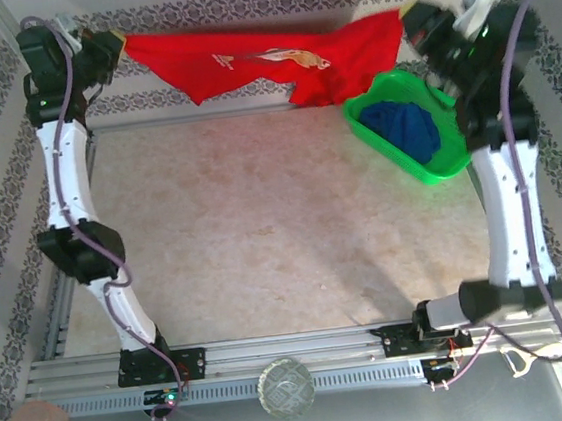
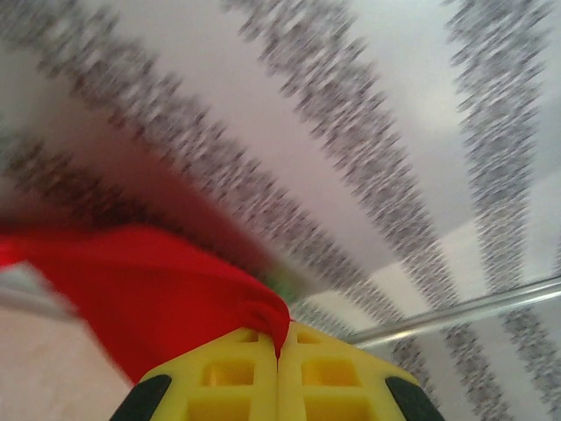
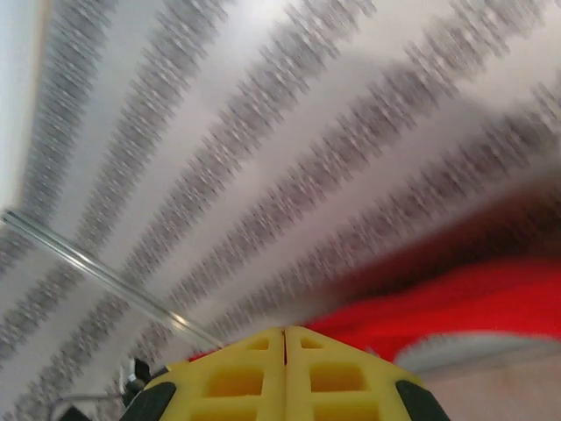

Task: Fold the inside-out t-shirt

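My left pincer (image 1: 115,45) and right pincer (image 1: 408,18) each pinch a corner of the shirt (image 1: 255,62), which hangs stretched between them, long axis side to side, at the far edge of the bench (image 1: 263,232)

On my wrist feed the left gripper (image 2: 278,344) has its yellow fingers (image 2: 228,379) pressed flat together, and a bunched fold of the inside-out t-shirt (image 2: 158,289) is pinched in the seam between them. The red cloth spreads away to the left above a pale tabletop (image 2: 39,381). Beyond it I see a blurred striped wall (image 2: 351,132), and a thin metal rod (image 2: 473,307) crosses on the right.
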Controlling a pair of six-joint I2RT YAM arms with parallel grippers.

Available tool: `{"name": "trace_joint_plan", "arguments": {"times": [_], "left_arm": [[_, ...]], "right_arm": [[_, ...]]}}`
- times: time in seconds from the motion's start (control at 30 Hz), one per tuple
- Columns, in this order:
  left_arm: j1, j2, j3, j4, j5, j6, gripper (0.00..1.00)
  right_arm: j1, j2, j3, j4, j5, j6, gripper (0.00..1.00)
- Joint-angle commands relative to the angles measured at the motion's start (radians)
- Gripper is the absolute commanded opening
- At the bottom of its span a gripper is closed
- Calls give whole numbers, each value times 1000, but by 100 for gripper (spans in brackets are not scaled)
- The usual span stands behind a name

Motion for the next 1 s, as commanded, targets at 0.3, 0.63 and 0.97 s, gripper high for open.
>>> {"name": "trace_joint_plan", "arguments": {"times": [0.3,0.63,0.97], "left_arm": [[14,-438,-1349,402,26,160,0],[19,-535,-1541,249,-79,257,0],[125,-733,-1512,-1,-180,346,0]], "right_arm": [[72,-686,-1312,42,47,76,0],[79,-1057,-1501,-343,70,102,0],[81,-1199,-1411,-554,42,124,0]]}}
